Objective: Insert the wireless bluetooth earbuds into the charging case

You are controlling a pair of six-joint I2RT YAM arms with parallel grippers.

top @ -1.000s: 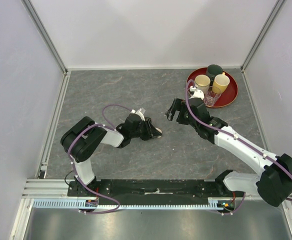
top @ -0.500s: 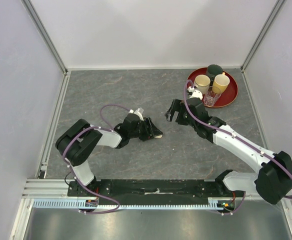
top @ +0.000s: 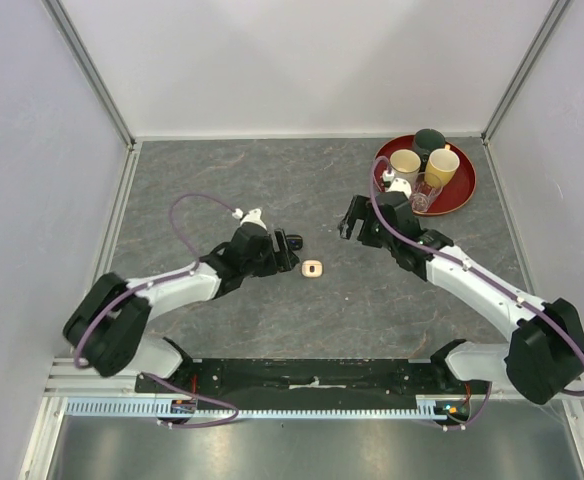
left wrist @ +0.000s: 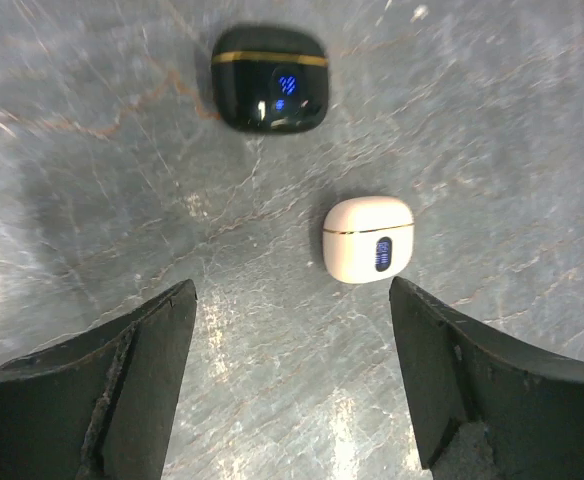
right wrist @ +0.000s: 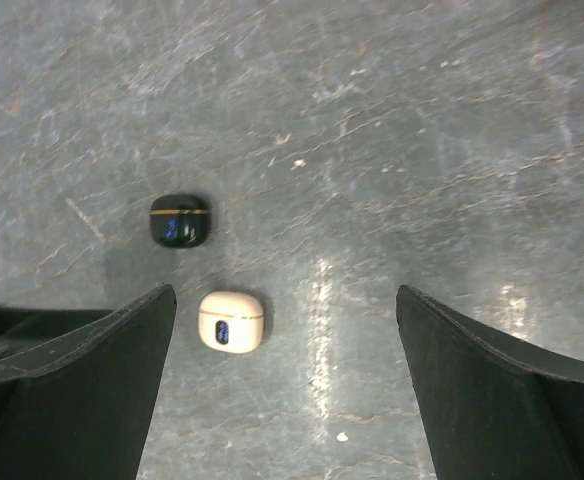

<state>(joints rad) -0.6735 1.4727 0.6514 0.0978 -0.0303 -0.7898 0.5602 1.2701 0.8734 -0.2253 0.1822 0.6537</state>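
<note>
Now the left gripper (left wrist: 292, 300) is hovering, jaws apart, just short of the closed cream charging case (left wrist: 368, 239) on the table (left wrist: 72, 150), nearer than the wider-spread right gripper (right wrist: 284, 300).

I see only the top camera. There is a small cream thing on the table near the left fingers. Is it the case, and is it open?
Observer: It is the cream case. The left wrist view shows its lid shut.
Operator: Is there something black beside it?
Observer: Yes, a black case, also shut. It lies apart from the cream one.
Operator: Are they switched on?
Observer: Both glow blue on the front.
</note>
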